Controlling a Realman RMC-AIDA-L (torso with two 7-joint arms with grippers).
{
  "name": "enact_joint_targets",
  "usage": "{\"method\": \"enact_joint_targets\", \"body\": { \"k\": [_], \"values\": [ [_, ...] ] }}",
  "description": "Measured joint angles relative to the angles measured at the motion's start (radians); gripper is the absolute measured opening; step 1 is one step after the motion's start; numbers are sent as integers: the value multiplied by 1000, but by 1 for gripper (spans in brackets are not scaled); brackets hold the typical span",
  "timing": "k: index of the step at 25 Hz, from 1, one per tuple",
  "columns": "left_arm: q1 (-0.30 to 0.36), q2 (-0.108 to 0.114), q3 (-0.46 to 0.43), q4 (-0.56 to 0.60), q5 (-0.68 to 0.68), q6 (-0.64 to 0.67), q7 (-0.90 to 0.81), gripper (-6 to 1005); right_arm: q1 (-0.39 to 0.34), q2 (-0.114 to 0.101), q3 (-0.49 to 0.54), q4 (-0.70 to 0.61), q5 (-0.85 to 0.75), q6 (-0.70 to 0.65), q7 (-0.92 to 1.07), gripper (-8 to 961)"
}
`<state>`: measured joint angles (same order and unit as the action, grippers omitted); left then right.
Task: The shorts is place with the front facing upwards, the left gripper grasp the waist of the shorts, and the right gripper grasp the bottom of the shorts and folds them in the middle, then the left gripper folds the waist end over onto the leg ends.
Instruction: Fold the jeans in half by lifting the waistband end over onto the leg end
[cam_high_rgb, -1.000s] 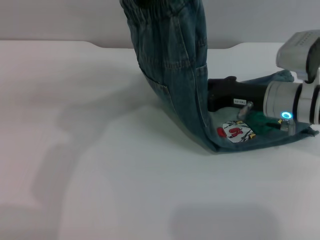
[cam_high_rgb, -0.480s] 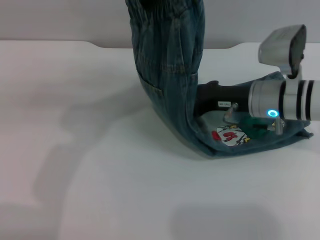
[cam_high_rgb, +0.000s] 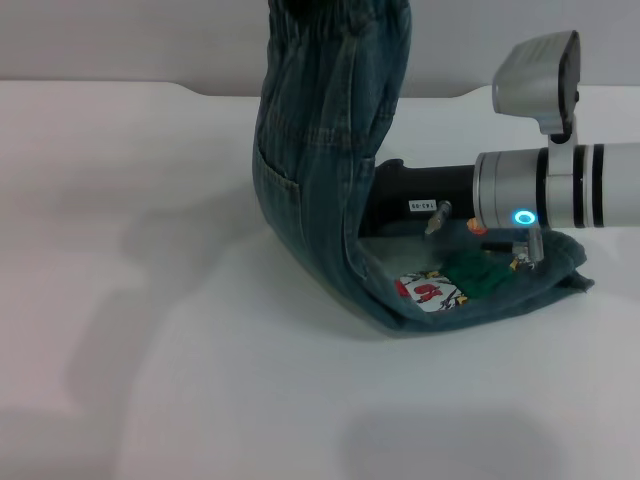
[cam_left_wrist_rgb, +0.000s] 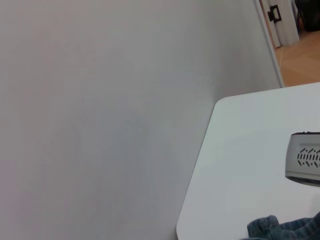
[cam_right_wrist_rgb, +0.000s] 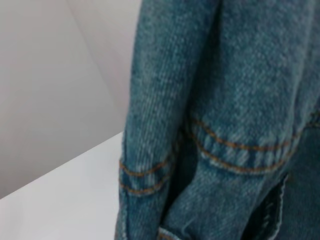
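The shorts (cam_high_rgb: 330, 180) hang from twelve o'clock, hems on the tabletop (cam_high_rgb: 150, 300) at four. Lay the waist down slowly. The left gripper is clamped; whether the right one is, I cannot tell.

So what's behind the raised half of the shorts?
Behind the lifted shorts, the right gripper reaches in over the cartoon print on the lower layer. Its fingertips are covered by the denim.

White table (cam_high_rgb: 200, 380), grey wall (cam_left_wrist_rgb: 100, 100)
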<state>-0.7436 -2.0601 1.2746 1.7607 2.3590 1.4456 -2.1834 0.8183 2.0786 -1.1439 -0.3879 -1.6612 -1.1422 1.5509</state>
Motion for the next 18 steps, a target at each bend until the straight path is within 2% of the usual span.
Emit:
{"method": "enact_joint_targets", "body": {
  "k": [6,18],
  "values": [
    [8,0,13,3,-1,-3,1,34,-10,-1,-4,1,-4,11,4,351],
    [19,0,31,4,-1,-16,1,33,-172,-11,48,-110,-2,81,17,352]
  ]
}}
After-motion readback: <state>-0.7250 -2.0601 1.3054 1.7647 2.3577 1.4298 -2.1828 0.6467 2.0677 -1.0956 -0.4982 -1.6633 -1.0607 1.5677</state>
